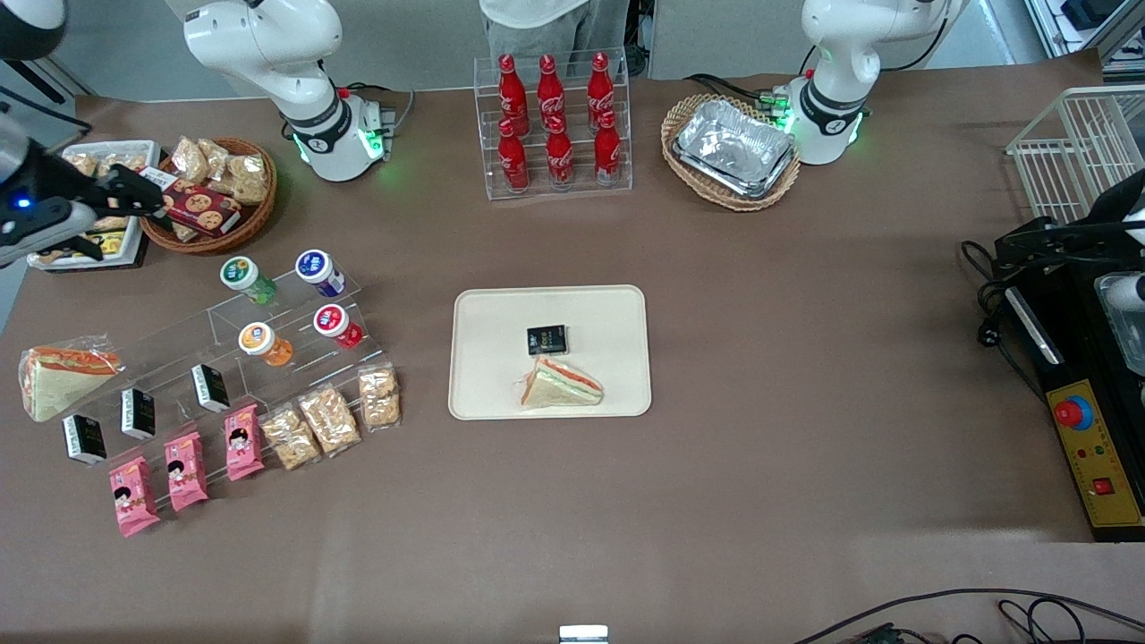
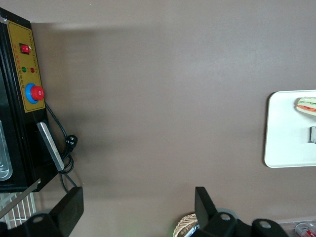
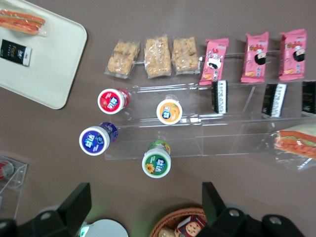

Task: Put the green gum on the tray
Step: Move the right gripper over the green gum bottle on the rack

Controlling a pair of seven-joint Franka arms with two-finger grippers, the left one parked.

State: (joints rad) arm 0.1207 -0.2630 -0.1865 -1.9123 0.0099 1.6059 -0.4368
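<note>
The green gum (image 1: pixel 247 278), a green bottle with a white lid, stands on a clear acrylic stand (image 1: pixel 188 344) toward the working arm's end of the table. It also shows in the right wrist view (image 3: pixel 156 162). The cream-beige tray (image 1: pixel 487 394) lies mid-table and holds a sandwich (image 1: pixel 562 385) and a black packet (image 1: pixel 547 339); its corner shows in the right wrist view (image 3: pixel 52 74). My right gripper (image 1: pixel 134 192) hangs open and empty over the cookie basket (image 1: pixel 210 201), farther from the front camera than the green gum. In the right wrist view the gripper (image 3: pixel 143 202) is apart from the gum.
Blue (image 1: pixel 319 272), orange (image 1: pixel 263 343) and red (image 1: pixel 337 324) gum bottles share the stand. Black boxes, pink packets and cracker packs lie nearer the front camera. A rack of cola bottles (image 1: pixel 555 125) and a basket of foil trays (image 1: pixel 733 148) stand farther away.
</note>
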